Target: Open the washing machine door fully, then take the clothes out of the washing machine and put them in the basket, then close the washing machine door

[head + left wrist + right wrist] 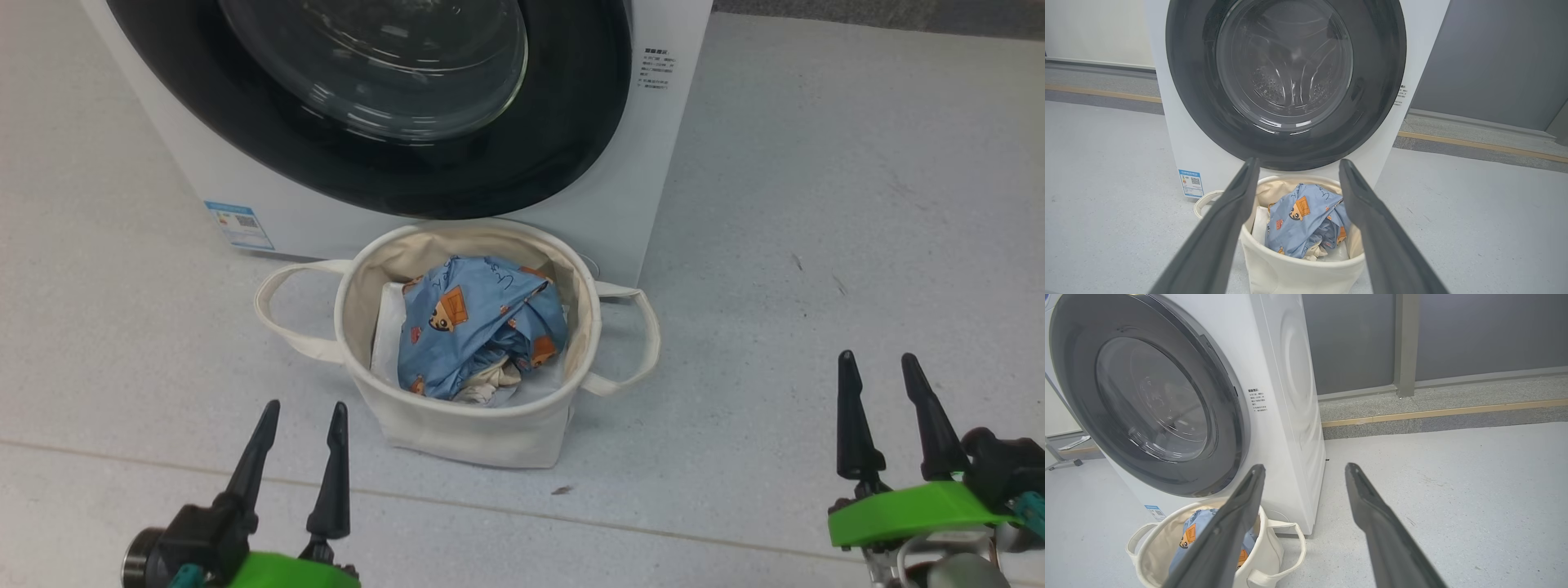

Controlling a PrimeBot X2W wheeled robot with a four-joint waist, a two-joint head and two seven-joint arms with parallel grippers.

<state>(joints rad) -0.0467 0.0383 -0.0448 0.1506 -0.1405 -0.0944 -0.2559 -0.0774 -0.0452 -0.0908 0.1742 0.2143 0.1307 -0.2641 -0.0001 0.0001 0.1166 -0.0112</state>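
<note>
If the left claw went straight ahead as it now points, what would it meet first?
Probably the closed washing machine door, passing just over the basket; depth is hard to judge.

The head camera looks steeply down from above, near the basket [457, 425], and catches the lower half of the washing machine door [571, 122] on the far side. The left wrist camera sits low, facing that door square-on, the basket close below. The right wrist camera stands off to the right, angled left across the washing machine [1290, 396]. All three views share door and basket.
</note>
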